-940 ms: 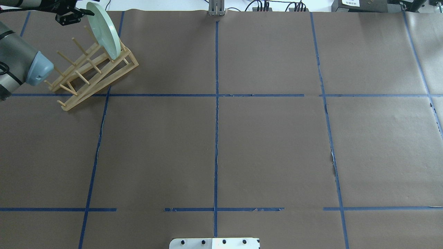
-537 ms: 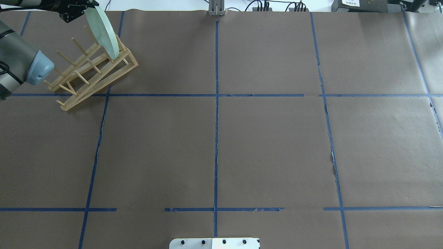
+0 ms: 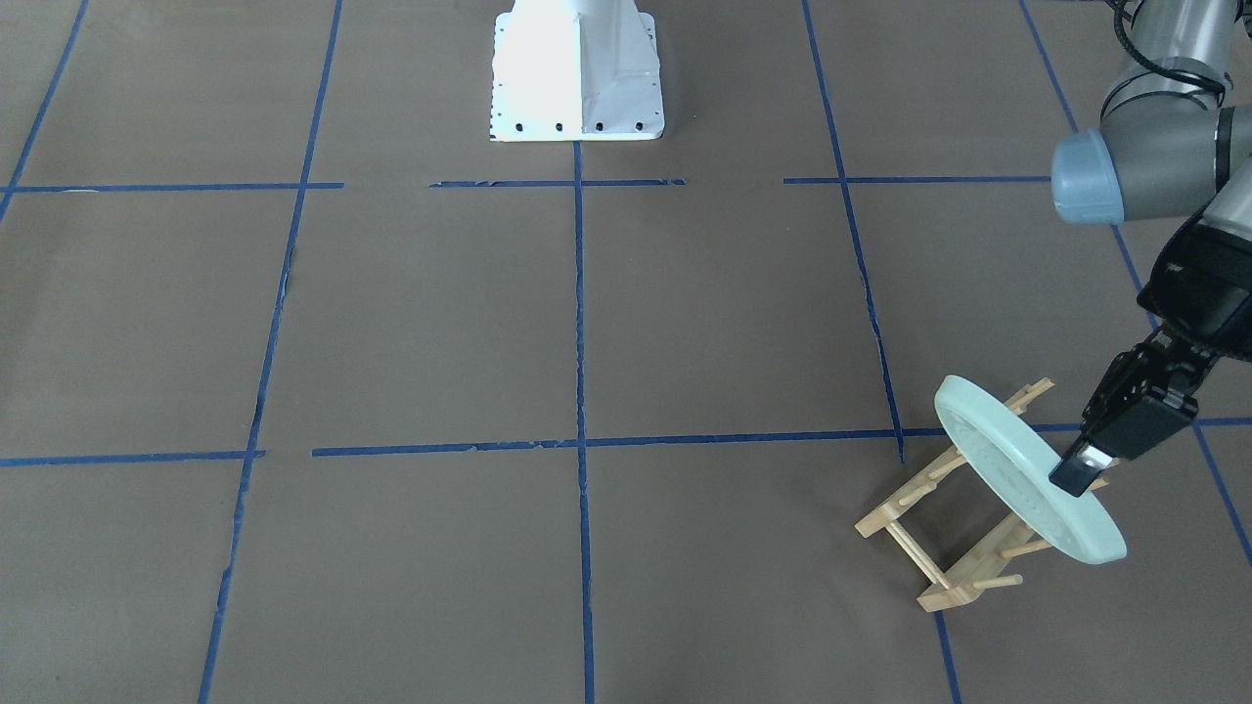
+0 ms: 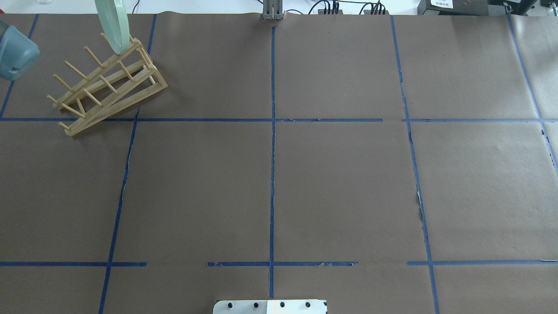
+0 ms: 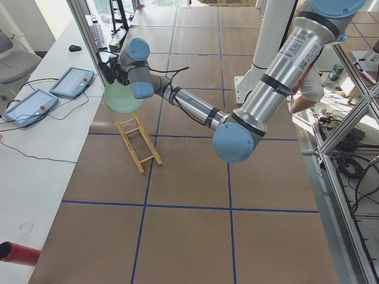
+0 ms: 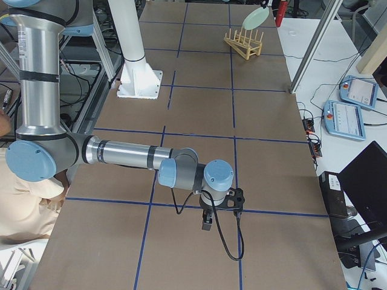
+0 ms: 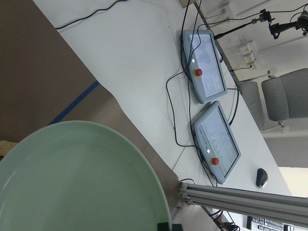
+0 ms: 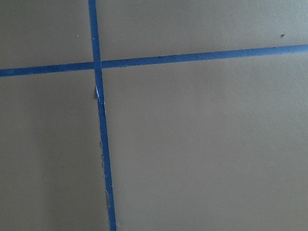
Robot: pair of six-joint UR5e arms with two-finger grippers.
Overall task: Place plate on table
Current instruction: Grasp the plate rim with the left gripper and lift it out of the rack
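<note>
left gripper (image 3: 1074, 476) pinching the plate (image 3: 998, 455) by its rim, plate tilted over the wooden rack (image 3: 963, 579), right gripper (image 6: 207, 222) low over the table (image 3: 587, 323), can't tell if it's open

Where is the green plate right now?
In the front-facing view the plate is at lower right, held by the left gripper over the wooden rack.

plate (image 4: 112, 21) cut by overhead's top edge, right claw (image 6: 207, 225) jaws unclear
</note>
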